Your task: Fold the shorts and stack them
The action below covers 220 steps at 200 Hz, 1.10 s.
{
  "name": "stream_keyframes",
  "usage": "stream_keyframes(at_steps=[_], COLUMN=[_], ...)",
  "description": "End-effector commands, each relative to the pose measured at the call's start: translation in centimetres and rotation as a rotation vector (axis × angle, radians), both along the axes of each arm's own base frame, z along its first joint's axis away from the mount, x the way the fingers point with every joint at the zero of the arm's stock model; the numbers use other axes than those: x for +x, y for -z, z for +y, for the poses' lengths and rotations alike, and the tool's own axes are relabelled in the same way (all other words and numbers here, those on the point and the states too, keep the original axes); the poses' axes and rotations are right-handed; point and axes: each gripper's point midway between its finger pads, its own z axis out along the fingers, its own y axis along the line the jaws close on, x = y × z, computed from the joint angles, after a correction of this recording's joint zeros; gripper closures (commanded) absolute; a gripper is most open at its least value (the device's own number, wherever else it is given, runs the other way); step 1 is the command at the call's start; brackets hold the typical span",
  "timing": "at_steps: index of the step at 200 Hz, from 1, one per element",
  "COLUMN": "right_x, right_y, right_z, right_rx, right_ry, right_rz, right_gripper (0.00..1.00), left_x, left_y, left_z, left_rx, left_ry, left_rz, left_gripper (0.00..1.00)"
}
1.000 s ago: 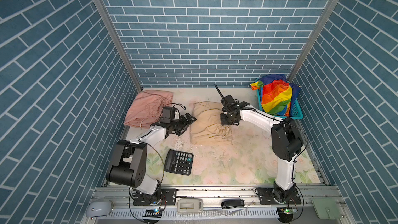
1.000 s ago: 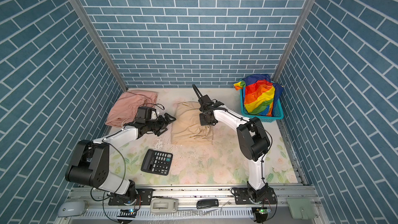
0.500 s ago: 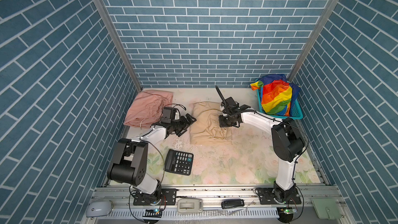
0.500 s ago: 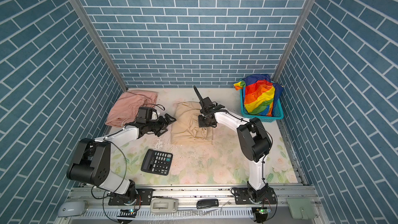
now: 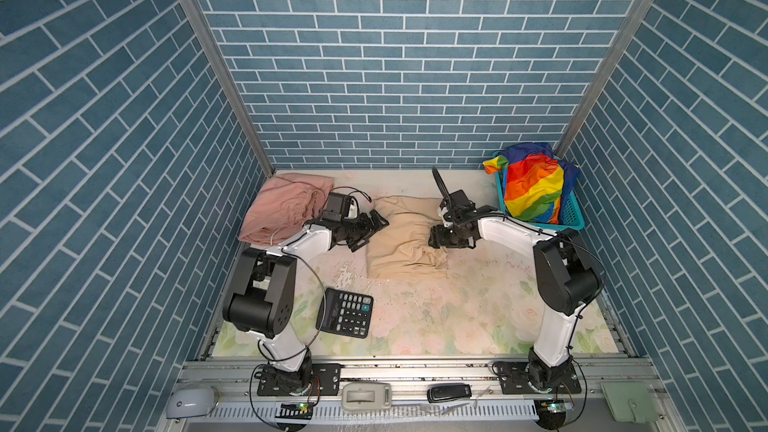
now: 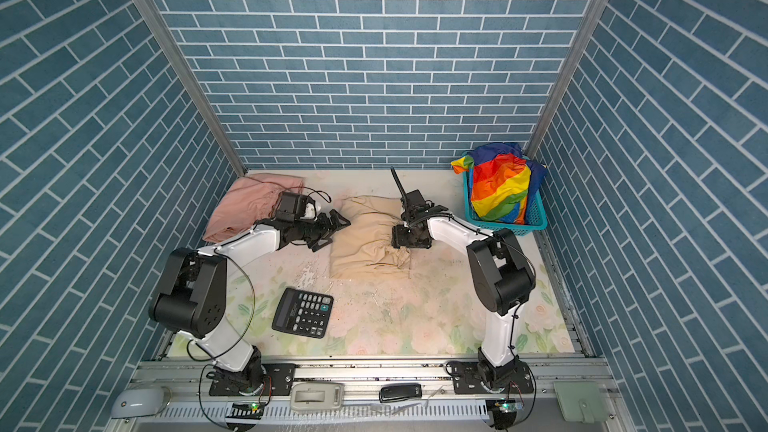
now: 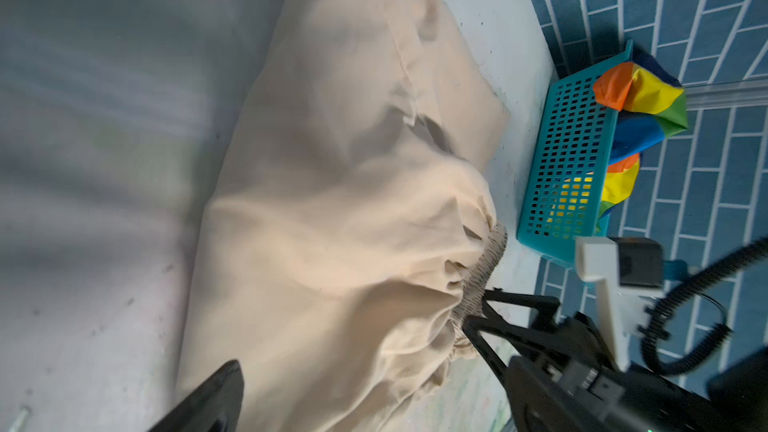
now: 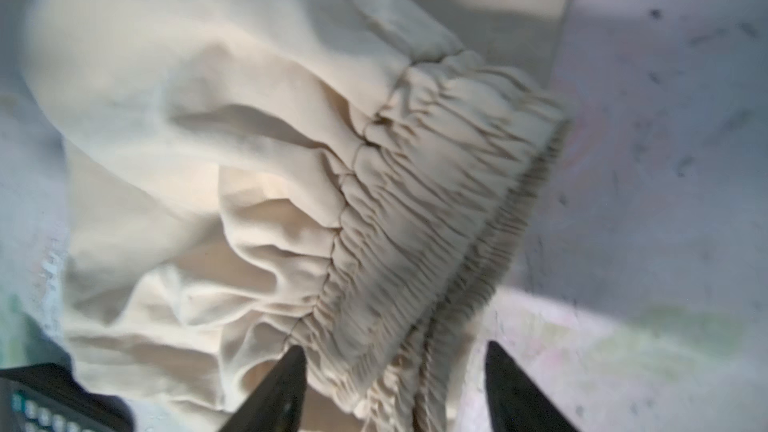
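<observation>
left gripper point(image 5: 372, 234): jaws wide, empty; just beside beige shorts point(image 5: 401, 238)
right gripper point(image 8: 395, 349): jaws apart astride waistband point(image 8: 436, 201); not pinching

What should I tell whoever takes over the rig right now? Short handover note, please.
Left gripper: open, holding nothing, beside the left edge of the beige shorts.
Right gripper: open, jaws astride their elastic waistband.
Salmon-pink shorts: rear left of the table. Rainbow-striped shorts: in the teal basket.
Done: beige looks roughly folded; nothing stacked.
Left: fold the rest, stack all three.
</observation>
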Motion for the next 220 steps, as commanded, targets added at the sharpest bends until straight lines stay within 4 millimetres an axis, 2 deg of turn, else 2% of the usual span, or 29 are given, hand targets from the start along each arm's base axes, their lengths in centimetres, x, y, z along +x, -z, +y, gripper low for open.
stream_keyframes(at_steps=[1,24,41,84,112,134,164,175,187,193,197,220], right_x=[0.3,0.4,0.4,-0.1,-0.1,-0.1,0.0,0.0,0.0,0.0,0.0,0.0], right_y=[-3.9,-5.0,-5.1,-4.7,-4.7,-4.9,-5.2,-5.5,-5.7,-5.9,-6.0,-6.3], right_z=[-3.2,-5.7,-6.4,-6.3,-6.0,-5.9,-6.0,-5.9,-5.8,-5.8,-5.7,-5.2], right_rx=[0.002,0.0,0.005,0.05,0.078,0.087,0.089,0.096,0.104,0.11,0.114,0.154], right_ry=[0.048,0.091,0.103,0.115,0.117,0.117,0.12,0.119,0.118,0.118,0.116,0.121], right_rz=[-0.072,-0.092,-0.088,-0.074,-0.076,-0.087,-0.101,-0.109,-0.115,-0.119,-0.121,-0.121], right_gripper=[0.02,0.01,0.01,0.02,0.01,0.02,0.02,0.02,0.01,0.01,0.01,0.01], left_x=[-1.1,-0.9,-0.6,-0.9,-1.2,-1.1,-0.9,-0.7,-0.4,-0.2,0.0,1.1], left_y=[2.3,3.9,4.6,6.7,8.3,9.1,9.8,9.8,9.3,8.9,8.6,5.9], left_z=[1.0,1.2,1.0,1.5,1.3,0.4,-0.3,-0.3,-0.2,0.0,0.3,2.8], left_rx=[0.14,0.198,0.204,0.274,0.281,0.259,0.246,0.248,0.267,0.29,0.306,0.463], left_ry=[0.103,0.153,0.183,0.229,0.249,0.259,0.277,0.286,0.3,0.31,0.311,0.34], left_rz=[0.08,0.113,0.131,0.184,0.218,0.223,0.22,0.217,0.208,0.202,0.201,0.182], left_gripper=[0.01,0.0,0.0,0.0,0.05,0.2,0.59,0.76,0.87,0.97,1.0,1.0])
